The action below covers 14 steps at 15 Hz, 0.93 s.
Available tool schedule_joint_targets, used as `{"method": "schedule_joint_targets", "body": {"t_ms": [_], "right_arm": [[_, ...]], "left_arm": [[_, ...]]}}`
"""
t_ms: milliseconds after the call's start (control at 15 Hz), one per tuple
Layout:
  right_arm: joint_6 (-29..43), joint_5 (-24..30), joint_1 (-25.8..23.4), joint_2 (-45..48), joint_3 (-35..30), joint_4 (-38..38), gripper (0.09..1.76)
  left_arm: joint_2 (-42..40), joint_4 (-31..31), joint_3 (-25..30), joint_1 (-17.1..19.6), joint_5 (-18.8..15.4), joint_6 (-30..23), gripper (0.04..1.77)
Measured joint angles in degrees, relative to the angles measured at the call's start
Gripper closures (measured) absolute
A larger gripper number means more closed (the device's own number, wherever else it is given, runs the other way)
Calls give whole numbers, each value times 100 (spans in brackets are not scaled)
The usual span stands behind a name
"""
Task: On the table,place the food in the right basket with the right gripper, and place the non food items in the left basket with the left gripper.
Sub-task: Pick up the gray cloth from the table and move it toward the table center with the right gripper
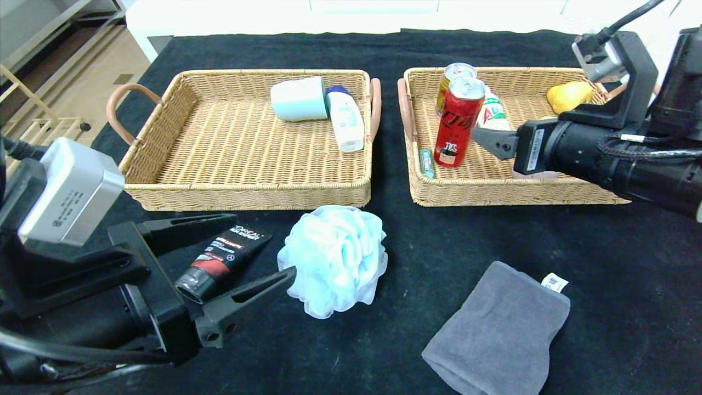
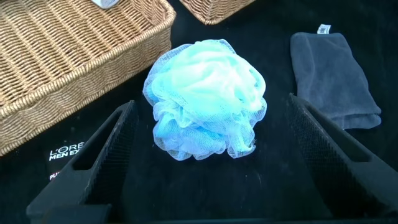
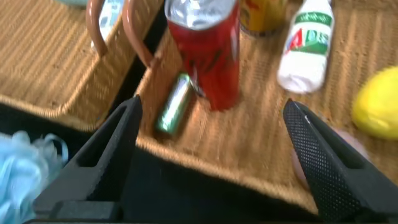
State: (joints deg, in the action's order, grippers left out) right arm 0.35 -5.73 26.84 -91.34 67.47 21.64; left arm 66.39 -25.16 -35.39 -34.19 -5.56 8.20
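The left basket (image 1: 164,159) has a tall front wall, which a low carry could clip. The loofah (image 1: 333,260) lies on the cloth just before that wall; soft mesh may slip from a shallow pinch. The left gripper (image 1: 230,258) is spread wide, with the tube (image 1: 225,262) between its fingers, apparently beneath. The right gripper (image 3: 211,162), also spread and empty, hovers at the right basket (image 1: 521,192) beside the red can (image 1: 458,123), which a sideways swing could topple.

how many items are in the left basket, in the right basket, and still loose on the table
left basket: 2, cup and white bottle
right basket: 6, two cans, drink bottle, yellow fruit, green tube, pinkish item
table: 3, face wash tube, loofah, grey cloth
total: 11
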Motion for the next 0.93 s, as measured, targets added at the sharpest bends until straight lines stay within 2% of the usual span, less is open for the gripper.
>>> {"method": "schedule_joint_targets", "body": {"t_ms": [67,467,733,933], "right_arm": [[-2,-35,11,201,-107,-347,19],[85,-1168,144,986,-262,-2096,16],[1412,-1582,413,1158,9,-3817,15],[2739,-1632,592,1100,562,-5279,15]], "left_arm": [[-2,0,-2,0,5,0,9],[0,-5,-2,7,9,-7,9],[6,-6,-2,10,7,-7,9],[26,-6,-2,10,5,-7,9]]}}
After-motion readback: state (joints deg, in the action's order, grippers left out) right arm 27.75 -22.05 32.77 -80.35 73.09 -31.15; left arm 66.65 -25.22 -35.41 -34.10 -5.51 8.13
